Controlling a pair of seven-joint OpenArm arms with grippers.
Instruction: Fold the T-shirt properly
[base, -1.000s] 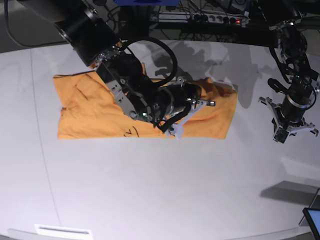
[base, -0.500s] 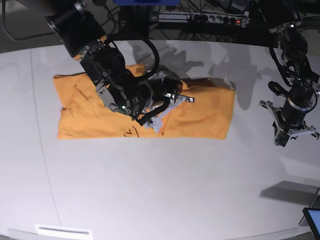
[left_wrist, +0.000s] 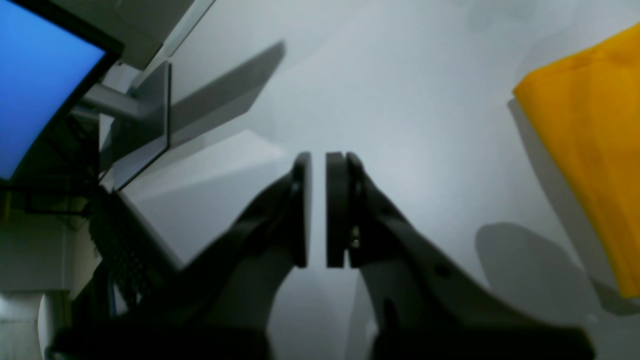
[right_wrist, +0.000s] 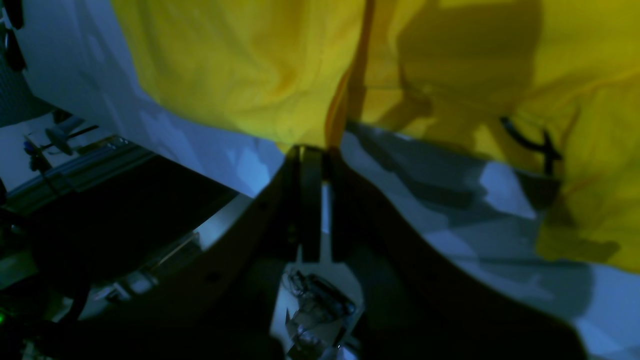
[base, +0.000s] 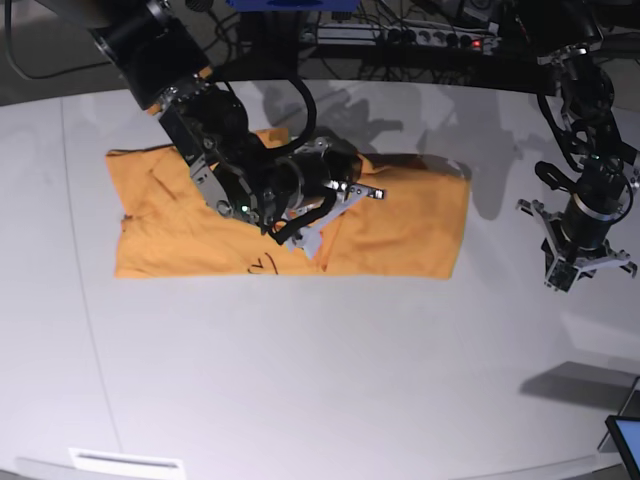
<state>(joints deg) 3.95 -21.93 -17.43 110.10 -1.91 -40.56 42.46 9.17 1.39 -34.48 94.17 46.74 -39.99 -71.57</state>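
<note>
The right tool (right_wrist: 316, 150), jaws nearly together and pinching a ridge of the T-shirt (base: 400, 225), could drag the lower layer along and bunch the fold if it pulls sideways. The left tool (left_wrist: 318, 210) hangs empty at three o'clock, showing a thin slit between its jaws. The shirt lies on the table (base: 330, 380) toward eleven o'clock, its long axis nine-to-three.

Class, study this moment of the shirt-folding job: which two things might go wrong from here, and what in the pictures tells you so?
1. The right hand is shut on a thin pinch of the T-shirt; the cloth may slip out, dropping the fold crooked.
2. The left hand hangs off to the side over bare table, holding nothing, so the shirt's far edge is unpinned and could drag or bunch.
</note>
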